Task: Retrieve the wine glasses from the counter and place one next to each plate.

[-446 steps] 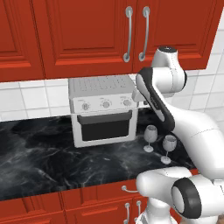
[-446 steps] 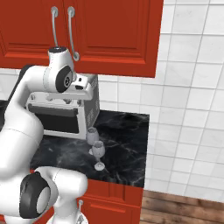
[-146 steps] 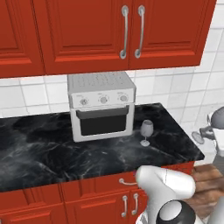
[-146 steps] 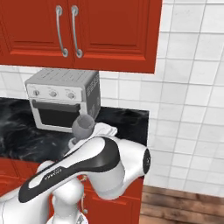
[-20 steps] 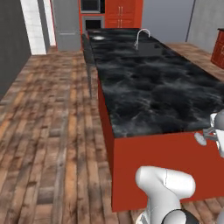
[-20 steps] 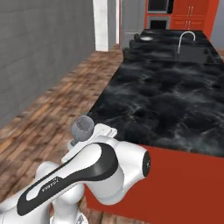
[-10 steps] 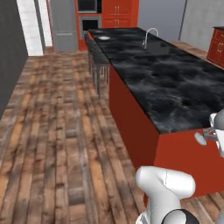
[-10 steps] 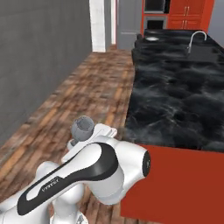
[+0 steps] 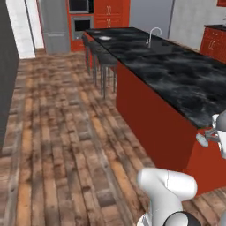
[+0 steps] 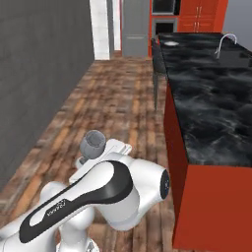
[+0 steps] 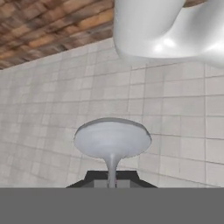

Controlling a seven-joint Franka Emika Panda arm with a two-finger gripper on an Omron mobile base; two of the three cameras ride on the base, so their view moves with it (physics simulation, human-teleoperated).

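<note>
My gripper (image 11: 112, 181) is shut on the stem of a clear wine glass (image 11: 112, 139), whose round foot faces the hand camera. The glass bowl (image 10: 92, 142) pokes up beside the white hand, left of the arm. In the left base view the glass foot (image 9: 203, 139) hangs at the far right edge, by the gripper (image 9: 216, 134), in front of the island's near corner. A pale round shape, seemingly a plate (image 9: 105, 38) (image 10: 172, 43), lies at the island's far end. The counter is out of view.
A long black-topped island (image 9: 176, 75) (image 10: 216, 98) with plain red sides runs away on the right, with a faucet (image 9: 152, 35) and stools (image 9: 99, 66) along its left side. Open wood floor (image 9: 57, 132) lies left of it. A grey wall (image 10: 39, 74) stands far left. Red cabinets and ovens (image 9: 81, 22) are at the back.
The whole picture has shifted as the base drives and turns: the island has slid right and more floor shows. The glass stays in the shut gripper.
</note>
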